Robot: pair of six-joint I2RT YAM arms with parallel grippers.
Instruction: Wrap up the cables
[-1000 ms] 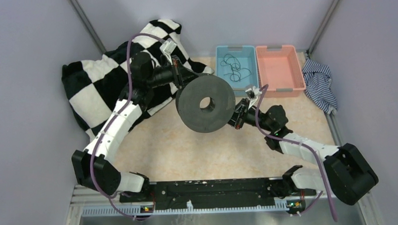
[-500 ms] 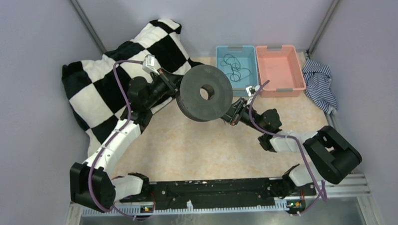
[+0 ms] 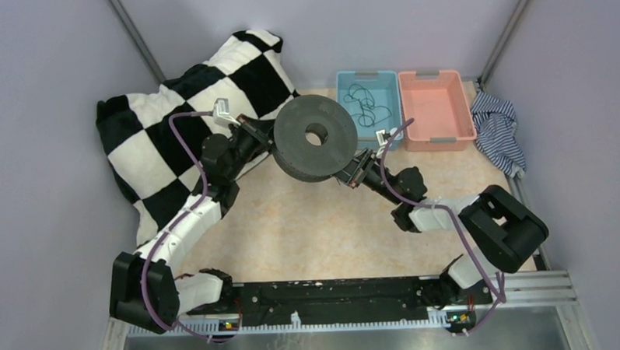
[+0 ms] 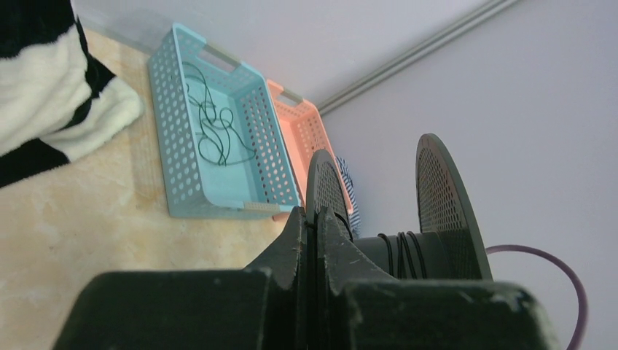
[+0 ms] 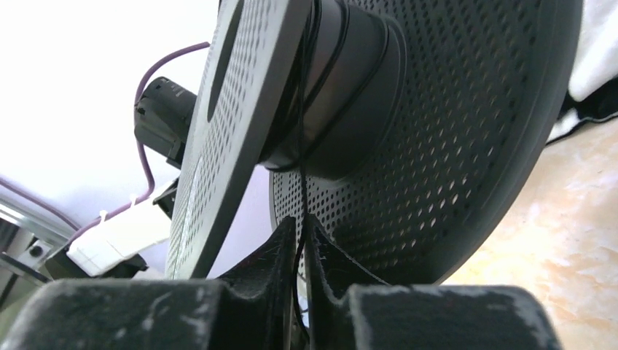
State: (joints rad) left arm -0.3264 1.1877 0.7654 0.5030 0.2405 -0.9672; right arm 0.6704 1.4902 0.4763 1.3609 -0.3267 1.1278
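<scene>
A dark round perforated spool [image 3: 315, 137] is held above the table's middle back. My left gripper [image 3: 265, 140] is shut on the rim of one spool disc [image 4: 326, 191], seen edge-on in the left wrist view. A few turns of thin black cable [image 4: 399, 246] lie around the spool's core. My right gripper [image 3: 350, 173] is starting to open around a thin black cable [image 5: 299, 157] that runs up from its jaws to the spool's core [image 5: 342, 80]. Another loose black cable [image 3: 364, 103] lies in the blue basket [image 3: 394, 110], also in the left wrist view [image 4: 211, 124].
A pink basket [image 3: 437, 104] stands right of the blue one. A black-and-white checkered blanket [image 3: 161, 133] covers the back left. A striped cloth [image 3: 498, 129] lies at the right wall. Metal wall posts stand at both back corners.
Both arms have carried the spool toward the back; it has tilted flatter, its hole facing up. The left wrist has dropped lower and the right arm has stretched forward.
</scene>
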